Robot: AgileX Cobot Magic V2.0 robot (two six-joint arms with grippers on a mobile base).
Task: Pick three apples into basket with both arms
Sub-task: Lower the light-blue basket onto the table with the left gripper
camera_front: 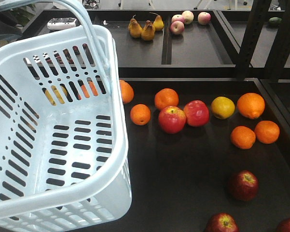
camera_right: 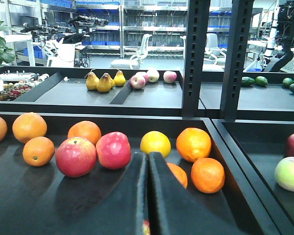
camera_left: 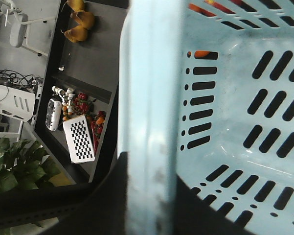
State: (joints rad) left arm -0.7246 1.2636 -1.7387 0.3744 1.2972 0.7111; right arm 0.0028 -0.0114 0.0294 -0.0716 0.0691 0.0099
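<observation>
Left hand point(camera_left: 151, 208) is looking clamped on the basket point(camera_front: 62, 202), which is hanging empty over the counter's point(camera_front: 183, 164) left edge. Three dark apples point(camera_front: 242, 185) are sitting by the near right corner, none in yet. Right hand point(camera_right: 147, 196) is pressed together, so I'd guess it's needing to spread first. Matte black counter, warehouse shelving point(camera_right: 151, 19) running behind.

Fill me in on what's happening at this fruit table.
The left gripper has its jaws either side of the handle of the basket, holding it, empty, beside the fruit. The right gripper, jaws shut on nothing, faces the oranges and brighter apples. The three dark apples lie on the tray, none picked.
</observation>
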